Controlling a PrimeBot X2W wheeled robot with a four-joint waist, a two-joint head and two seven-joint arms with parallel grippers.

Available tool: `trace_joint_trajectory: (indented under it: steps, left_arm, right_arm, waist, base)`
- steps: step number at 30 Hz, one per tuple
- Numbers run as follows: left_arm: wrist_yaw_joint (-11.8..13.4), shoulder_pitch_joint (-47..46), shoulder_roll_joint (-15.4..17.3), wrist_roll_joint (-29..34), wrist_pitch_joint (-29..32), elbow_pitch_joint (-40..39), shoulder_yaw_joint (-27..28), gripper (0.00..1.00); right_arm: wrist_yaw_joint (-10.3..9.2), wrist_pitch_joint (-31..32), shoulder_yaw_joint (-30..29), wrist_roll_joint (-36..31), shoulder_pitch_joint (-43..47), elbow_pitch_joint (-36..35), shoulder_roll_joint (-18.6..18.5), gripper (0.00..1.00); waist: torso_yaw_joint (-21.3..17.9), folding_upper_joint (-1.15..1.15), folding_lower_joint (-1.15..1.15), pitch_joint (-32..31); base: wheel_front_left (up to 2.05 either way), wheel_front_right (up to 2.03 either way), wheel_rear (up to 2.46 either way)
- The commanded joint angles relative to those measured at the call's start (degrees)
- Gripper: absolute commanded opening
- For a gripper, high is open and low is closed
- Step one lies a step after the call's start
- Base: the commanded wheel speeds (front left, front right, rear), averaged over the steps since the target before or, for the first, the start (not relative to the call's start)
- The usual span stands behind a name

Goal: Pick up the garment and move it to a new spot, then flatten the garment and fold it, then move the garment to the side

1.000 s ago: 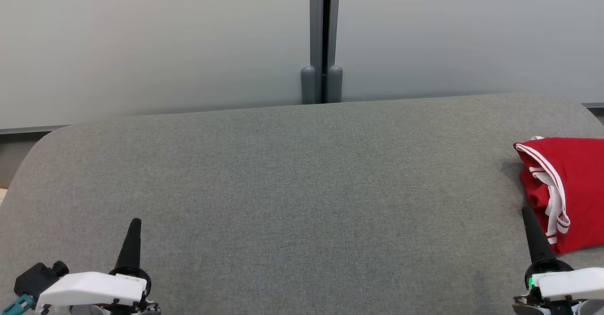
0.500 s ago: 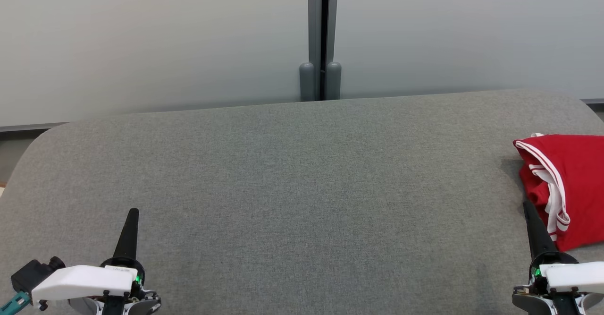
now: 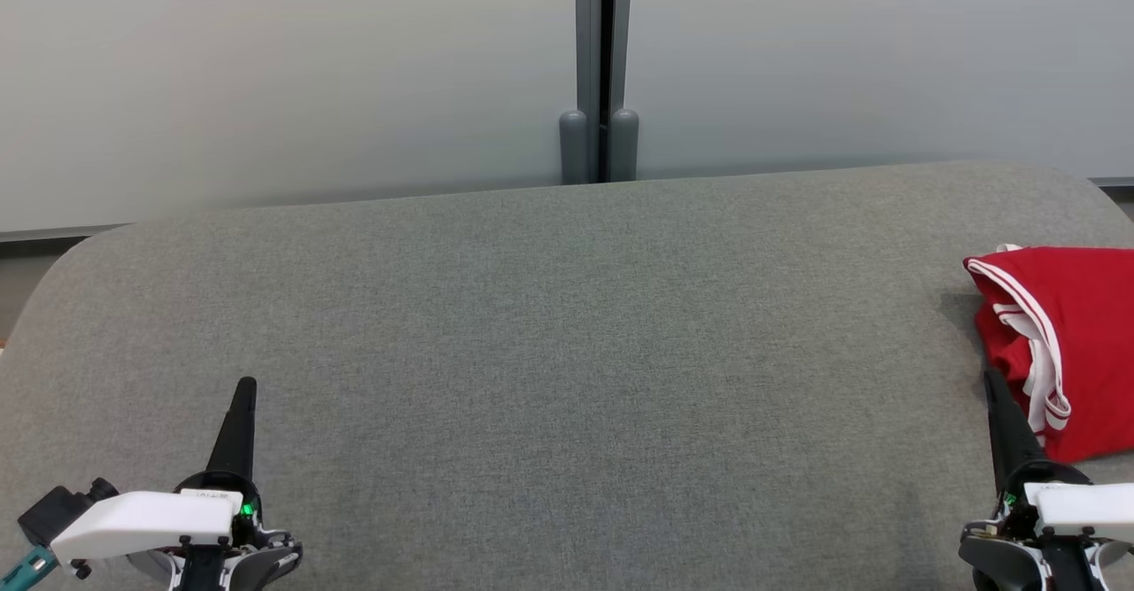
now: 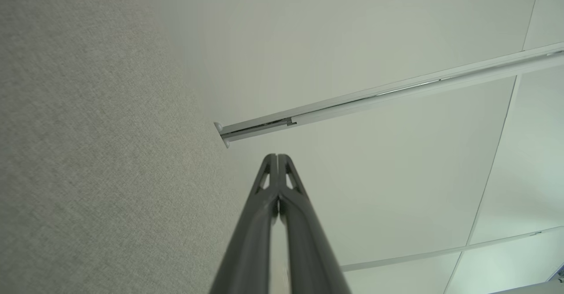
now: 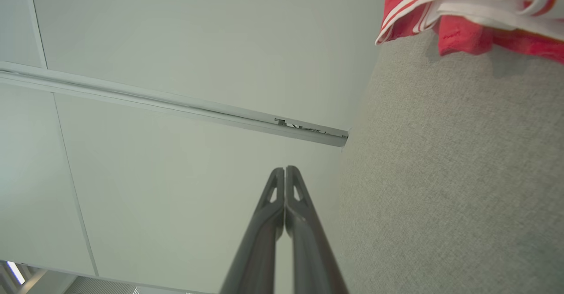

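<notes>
Now, the garment (image 3: 1076,334), red with white trim and folded up, lies at the right edge of the tabletop (image 3: 567,352), its long side seemingly running near to far. My right gripper (image 3: 992,383) points toward the far edge, tip just beside the cloth's left border, jaws clenched on nothing. My left gripper (image 3: 245,387), also clenched empty, sits well apart by the near-left corner. I judge the right arm nearer, with the cloth ahead and to its right.

Left tool (image 3: 245,384) and right tool (image 3: 990,378) have dark tapered fingers (image 4: 264,223), white housings (image 3: 142,520).
</notes>
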Motion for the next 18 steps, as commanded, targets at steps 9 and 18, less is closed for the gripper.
trace_joint_trajectory:
  steps: [9, 18]
  left_arm:
    - [-1.19, -1.85, -0.57, -3.94, 1.06, 0.19, 1.49, 0.0]
    - [-2.03, -2.35, -1.16, -7.03, 1.86, 0.54, 2.47, 0.0]
  right_arm:
    - [0.02, 0.48, -0.52, 4.64, -2.02, 1.15, 0.04, 0.0]
    - [0.02, 0.62, -0.79, 8.16, -2.94, 2.28, 0.25, 0.0]
  waist:
    - [-0.13, 0.0, 0.0, 0.38]
    - [-0.26, 0.0, 0.0, 0.75]
  base:
    - [0.0, 0.0, 0.0]
    - [0.0, 0.0, 0.0]
